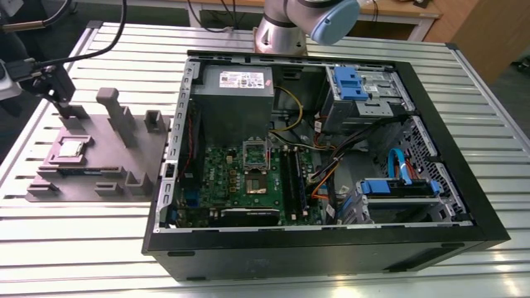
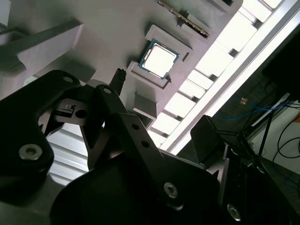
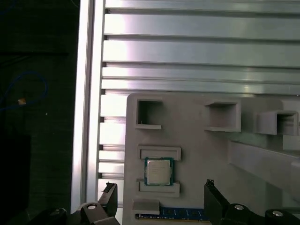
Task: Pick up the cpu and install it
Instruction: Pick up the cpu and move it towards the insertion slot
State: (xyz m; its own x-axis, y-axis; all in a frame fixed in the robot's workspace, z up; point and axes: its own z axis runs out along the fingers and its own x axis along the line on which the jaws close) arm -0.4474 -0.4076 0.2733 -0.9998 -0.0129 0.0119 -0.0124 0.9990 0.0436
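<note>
Lying flat, metal top up, cpu [image 3: 158,171] squared to tray [image 3: 197,154] edges; gripper [image 3: 159,196] spread, empty.

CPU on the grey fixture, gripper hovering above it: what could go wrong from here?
1. The cpu lies between raised ledges of the fixture. The open gripper could catch a ledge or the memory module beside it.
2. Tall posts stand between the cpu and the computer case. A low carry might clip them.
3. Loose cables lie near the socket and could snag.
</note>
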